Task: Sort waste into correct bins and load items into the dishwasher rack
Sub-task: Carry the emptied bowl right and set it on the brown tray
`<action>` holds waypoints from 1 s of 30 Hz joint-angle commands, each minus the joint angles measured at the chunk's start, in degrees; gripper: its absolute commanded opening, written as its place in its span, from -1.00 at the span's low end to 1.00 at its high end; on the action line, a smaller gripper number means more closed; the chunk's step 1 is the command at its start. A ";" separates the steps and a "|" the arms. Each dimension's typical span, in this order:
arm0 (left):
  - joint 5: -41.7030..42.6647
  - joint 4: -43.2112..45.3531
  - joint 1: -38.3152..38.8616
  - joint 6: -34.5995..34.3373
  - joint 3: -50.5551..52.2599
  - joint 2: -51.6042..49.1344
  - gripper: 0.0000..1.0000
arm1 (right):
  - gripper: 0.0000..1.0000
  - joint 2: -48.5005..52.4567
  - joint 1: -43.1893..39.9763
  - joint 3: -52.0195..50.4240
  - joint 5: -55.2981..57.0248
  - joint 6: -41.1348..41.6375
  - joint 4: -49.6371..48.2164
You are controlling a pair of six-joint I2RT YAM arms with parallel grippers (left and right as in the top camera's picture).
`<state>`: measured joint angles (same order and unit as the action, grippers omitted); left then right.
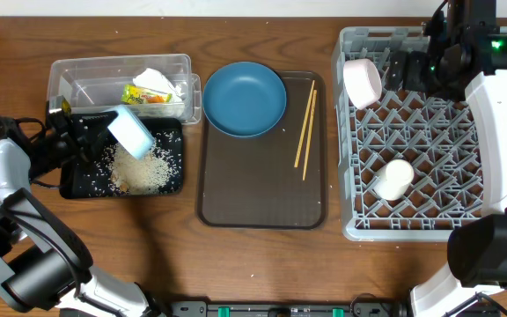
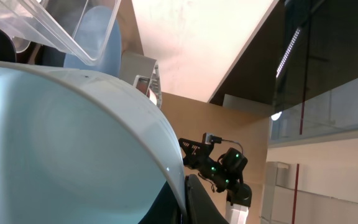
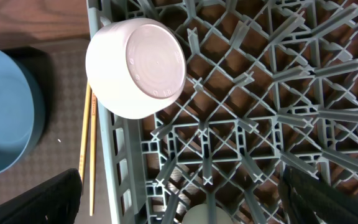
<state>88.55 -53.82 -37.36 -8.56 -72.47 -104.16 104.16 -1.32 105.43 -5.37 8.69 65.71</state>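
My left gripper (image 1: pixel 104 134) is shut on the rim of the pale blue bowl (image 1: pixel 131 131), which it holds tilted over the black tray-bin (image 1: pixel 82 180). Loose rice (image 1: pixel 143 169) lies in that bin. In the left wrist view the pale blue bowl (image 2: pixel 61 143) fills the lower left of the frame, pinched between the left gripper's fingers (image 2: pixel 188 202). The clear tub (image 1: pixel 69 75) holds the tissue (image 1: pixel 157 81) and wrapper (image 1: pixel 139 95). The dark blue plate (image 1: pixel 244 99) and chopsticks (image 1: pixel 305 128) lie on the brown tray. The white bowl (image 3: pixel 135 65) and small cup (image 1: pixel 395 179) sit in the grey rack (image 1: pixel 429 132). My right gripper (image 3: pixel 179 199) is open and empty above the rack.
The dark brown serving tray (image 1: pixel 262 194) lies between the bins and the rack. The rack's pegs stand under the right gripper (image 1: pixel 412 70). The clear tub's edge (image 2: pixel 55 25) shows at the top of the left wrist view. Bare wooden table lies in front.
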 commanded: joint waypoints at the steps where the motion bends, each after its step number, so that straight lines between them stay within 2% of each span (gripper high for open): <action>1: 0.79 -0.07 0.94 0.96 0.13 0.13 -0.88 | 0.99 -0.98 -0.15 0.63 0.44 -0.68 -0.09; 8: 0.11 0.66 4.68 2.99 0.11 1.46 -0.88 | 0.98 -0.98 -0.15 0.63 0.44 -0.68 -0.02; 16: -16.28 0.79 11.58 2.93 0.07 10.40 -0.88 | 0.98 -0.98 -0.15 0.63 0.44 -0.66 -0.11; 20: -26.05 0.74 18.84 2.91 0.07 16.65 -0.88 | 0.99 -0.98 -0.15 0.63 0.44 -0.66 -0.09; 25: -40.79 0.76 34.16 2.84 0.09 21.55 -0.88 | 0.98 -0.98 -0.11 0.63 0.44 -0.66 -0.07; 30: -59.43 1.75 50.60 -4.15 0.11 20.15 -0.87 | 0.98 -0.98 -0.11 0.63 0.42 -0.66 0.09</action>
<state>45.36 -52.31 6.74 -8.60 -72.47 -83.05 104.16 -1.32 105.43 -5.34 8.67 65.71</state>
